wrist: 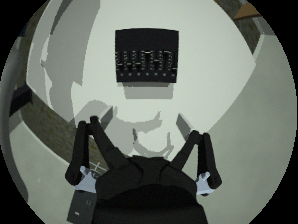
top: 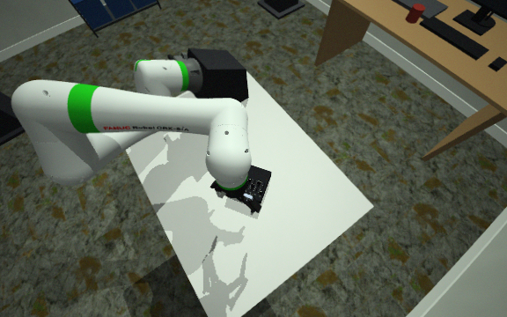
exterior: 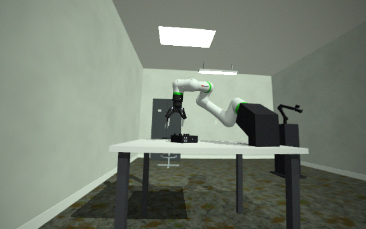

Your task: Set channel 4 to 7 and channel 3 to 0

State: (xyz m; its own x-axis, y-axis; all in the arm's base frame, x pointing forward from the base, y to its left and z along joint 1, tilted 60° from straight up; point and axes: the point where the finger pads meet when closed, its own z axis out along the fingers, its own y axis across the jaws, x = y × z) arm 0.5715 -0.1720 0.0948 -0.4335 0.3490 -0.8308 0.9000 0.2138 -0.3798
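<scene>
Above the lighting desk (exterior: pixel 183 138), well clear of its faders (wrist: pixel 145 62), hangs the gripper (exterior: pixel 176 120), fingers spread wide, gripping nothing, desk flat on the table (exterior: pixel 221 147).

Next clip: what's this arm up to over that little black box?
A white arm holds its gripper above a small black lighting desk that stands on the white table. The jaws are wide open and hold nothing, and the side view shows a clear gap between them and the desk. No fader is being touched. The wrist view shows the fader row, too small to read levels.
</scene>
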